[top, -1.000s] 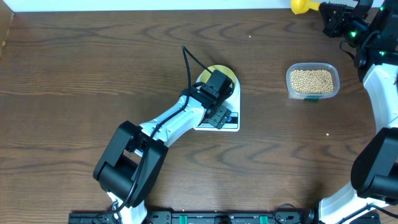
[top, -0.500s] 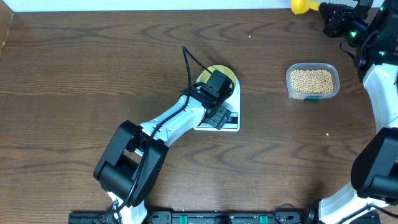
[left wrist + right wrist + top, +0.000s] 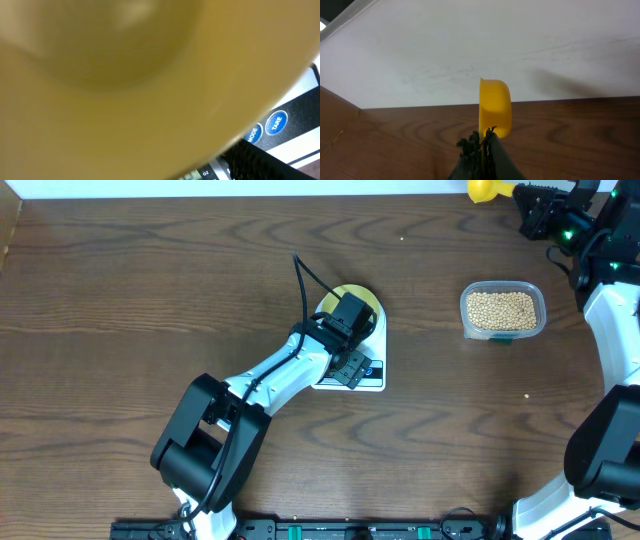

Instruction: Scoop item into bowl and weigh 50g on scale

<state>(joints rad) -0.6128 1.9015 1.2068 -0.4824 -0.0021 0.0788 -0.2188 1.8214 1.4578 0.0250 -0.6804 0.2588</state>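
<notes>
The pale yellow-green bowl (image 3: 362, 296) sits on the white scale (image 3: 377, 345) at mid-table. My left gripper (image 3: 345, 338) is right against it with its jaws wide. In the left wrist view the bowl (image 3: 125, 75) fills the frame. One dark finger (image 3: 250, 160) shows beside it over the scale's front (image 3: 295, 135); the other is hidden. The beans (image 3: 502, 308) lie in a clear tub to the right. My right gripper (image 3: 518, 194) is at the far back right, shut on the handle of a yellow scoop (image 3: 483, 190), with the gripper (image 3: 482, 137) and scoop (image 3: 495, 105) also in its wrist view.
The clear tub (image 3: 465, 318) stands between the scale and the right arm (image 3: 610, 300). A white wall (image 3: 470, 45) runs along the table's back edge, just behind the scoop. The left arm (image 3: 270, 375) stretches from the front left to the scale, with a black cable (image 3: 305, 280) arching above it.
</notes>
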